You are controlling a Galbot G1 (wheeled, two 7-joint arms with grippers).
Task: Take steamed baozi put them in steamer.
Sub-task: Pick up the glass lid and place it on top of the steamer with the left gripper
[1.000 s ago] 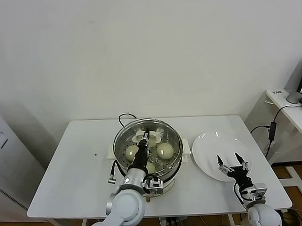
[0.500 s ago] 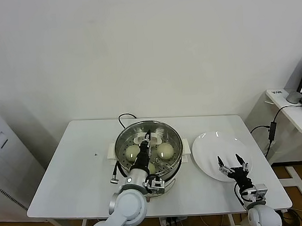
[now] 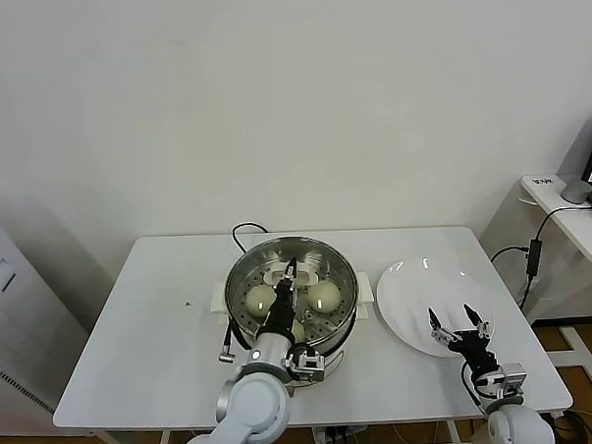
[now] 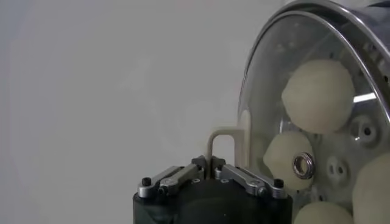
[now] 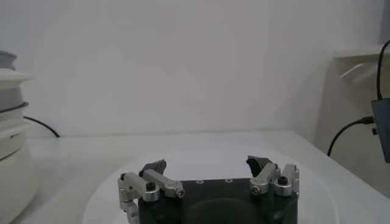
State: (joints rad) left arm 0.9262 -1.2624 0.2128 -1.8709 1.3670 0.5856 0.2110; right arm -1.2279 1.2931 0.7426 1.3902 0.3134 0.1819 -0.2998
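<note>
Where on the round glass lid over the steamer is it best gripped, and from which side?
By its cream loop handle, from the side of the round glass lid: the dome is smooth and wide, while the arch stands up from its centre. The left hand is shut on that handle.

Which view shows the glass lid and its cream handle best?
The left wrist view: the left claw is shut on the cream handle, with the glass lid and baozi behind it. In the head view the lid is partly hidden by the arm. The right wrist view misses it.
</note>
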